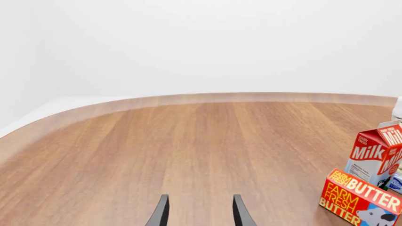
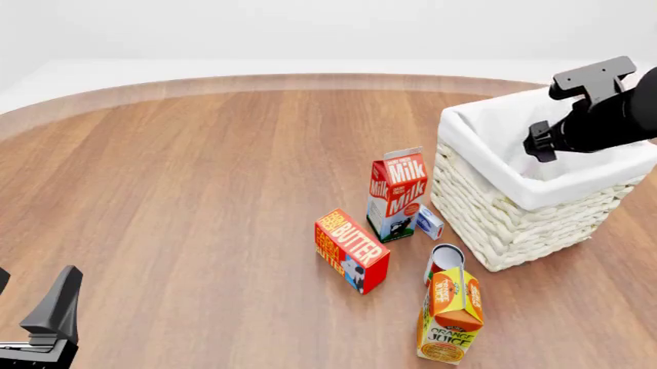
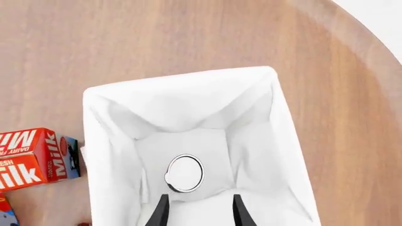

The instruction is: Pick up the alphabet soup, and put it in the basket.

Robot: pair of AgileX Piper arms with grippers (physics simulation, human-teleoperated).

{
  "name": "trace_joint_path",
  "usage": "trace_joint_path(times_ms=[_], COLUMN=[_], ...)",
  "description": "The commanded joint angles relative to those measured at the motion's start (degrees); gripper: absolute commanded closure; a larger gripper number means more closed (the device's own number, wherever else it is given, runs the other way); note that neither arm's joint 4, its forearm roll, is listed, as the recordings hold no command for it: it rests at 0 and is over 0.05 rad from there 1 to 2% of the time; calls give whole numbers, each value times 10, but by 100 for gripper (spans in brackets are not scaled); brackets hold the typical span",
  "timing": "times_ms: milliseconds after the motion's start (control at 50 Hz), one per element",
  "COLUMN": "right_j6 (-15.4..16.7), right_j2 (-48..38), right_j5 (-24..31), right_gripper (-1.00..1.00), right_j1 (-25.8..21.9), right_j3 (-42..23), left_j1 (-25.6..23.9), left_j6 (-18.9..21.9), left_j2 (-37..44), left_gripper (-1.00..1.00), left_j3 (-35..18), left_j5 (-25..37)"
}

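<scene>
My right pincer (image 3: pixel 196 212) hangs over the basket (image 3: pixel 100 141), and its fingers stand apart with nothing between them. Only my right wrist view looks down into the basket: there the alphabet soup (image 3: pixel 184 173) stands upright on the white liner at the bottom, and I see its round silver top just beyond my fingertips. The front view does not show the inside of the basket (image 2: pixel 493 223), because the folded cloth rim and my right arm hide it, so the can is not visible there.

The front view shows more beside the basket: the milk carton (image 2: pixel 396 194) stands near its wicker wall, the butter box (image 2: pixel 351 250) further from it, and the orange juice carton (image 2: pixel 450 315) close to its near corner.

My left pincer (image 1: pixel 197 212) is well apart from the basket, low over the bare bench (image 1: pixel 157 150), open and empty.
</scene>
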State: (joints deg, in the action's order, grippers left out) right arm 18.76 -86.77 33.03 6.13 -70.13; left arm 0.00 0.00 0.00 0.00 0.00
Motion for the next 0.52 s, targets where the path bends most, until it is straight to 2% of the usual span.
trace_joint_path(times_ms=[20,520], right_j6=[-2,-15], right_j2=[44,145], right_j5=[-3,-1], right_gripper=[-100,-100], right_j1=[-1,8], right_j3=[27,94], left_j1=[0,0], left_j6=[0,0], left_j2=[0,0], left_gripper=[-100,-100], left_j3=[0,0], left_j5=[0,0])
